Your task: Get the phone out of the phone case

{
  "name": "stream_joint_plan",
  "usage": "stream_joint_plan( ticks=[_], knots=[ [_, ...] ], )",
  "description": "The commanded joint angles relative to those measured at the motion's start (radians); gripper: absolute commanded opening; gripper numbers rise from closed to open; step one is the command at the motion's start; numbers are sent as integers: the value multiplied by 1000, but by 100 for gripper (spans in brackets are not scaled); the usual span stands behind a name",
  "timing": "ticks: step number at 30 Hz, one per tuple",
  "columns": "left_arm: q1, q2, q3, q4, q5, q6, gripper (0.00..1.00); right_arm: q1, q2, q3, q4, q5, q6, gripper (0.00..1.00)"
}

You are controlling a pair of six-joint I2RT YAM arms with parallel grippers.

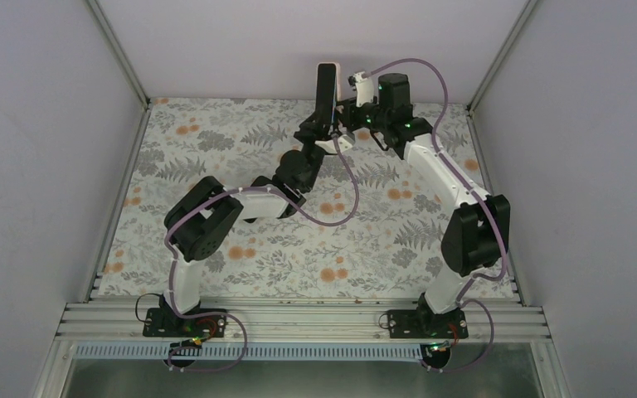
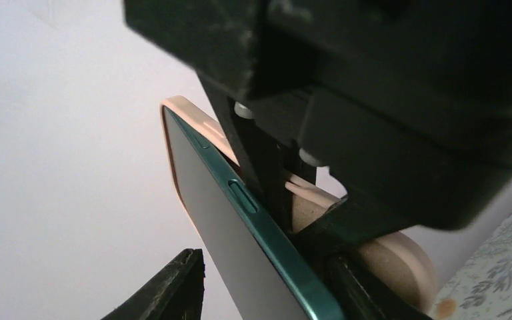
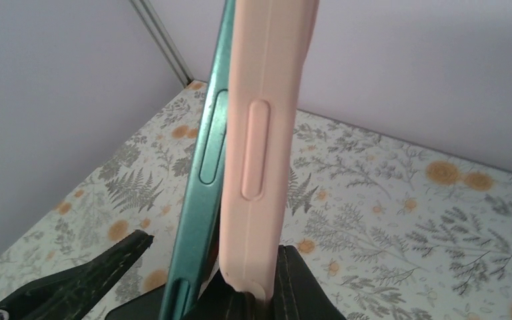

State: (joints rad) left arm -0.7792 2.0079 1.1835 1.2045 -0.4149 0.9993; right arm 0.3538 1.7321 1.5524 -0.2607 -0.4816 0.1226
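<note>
I am looking down on the floral table (image 1: 216,240), with the left arm (image 1: 203,224) bending in from the near left and the right arm (image 1: 464,207) angling up the right side. Both are meeting above the far middle of the table. There the peach phone case (image 3: 267,133) is standing off the table in the air. The phone (image 3: 203,187) is sitting only partly inside it. From the right wrist I am seeing the phone's teal long edge lying bare beside the phone case's side wall rather than under it, close at the top and splaying apart lower down. The phone's long axis is running nearly upright, and its dark screen is facing the near-left side, with the phone case backing it on the far-right side. The right gripper (image 3: 253,293) is pinching tight on the phone case's wall. The left gripper (image 2: 267,280) is straddling phone and phone case with its jaws apart. One finger (image 2: 173,287) is hanging clear of the screen, with a gap showing between them. On the teal edge I am making out a long side button (image 3: 212,140), and just beside it the phone case's moulded button (image 3: 257,150).
</note>
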Motion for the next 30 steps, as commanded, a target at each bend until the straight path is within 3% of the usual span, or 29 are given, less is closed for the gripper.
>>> stream_joint_plan(
  ticks=[1, 4, 7, 10, 17, 21, 26, 30],
  knots=[
    [83, -6, 90, 64, -82, -2, 45, 103, -62, -36, -164, -146, -55, 3],
    [83, -20, 80, 61, -68, -4, 41, 104, -62, -34, -178, -135, -69, 3],
    [86, -50, 58, 33, -43, -16, 27, 98, -62, -36, -188, -105, -89, 3],
    [87, -71, 45, 13, -35, -11, 4, 76, -62, -35, -189, -112, -91, 3],
    [88, -116, -11, 35, -22, 3, 2, 56, -95, -26, -206, -81, -108, 3],
    [87, -179, -50, 13, -24, 5, 2, 20, -78, -13, -216, 15, -138, 3],
    [89, -325, -159, -48, 10, 23, 2, -153, -1, -14, -211, 69, -160, 3],
    [90, -491, -246, -222, 70, 30, 2, -328, 57, -4, -208, 43, -195, 3]
  ],
)
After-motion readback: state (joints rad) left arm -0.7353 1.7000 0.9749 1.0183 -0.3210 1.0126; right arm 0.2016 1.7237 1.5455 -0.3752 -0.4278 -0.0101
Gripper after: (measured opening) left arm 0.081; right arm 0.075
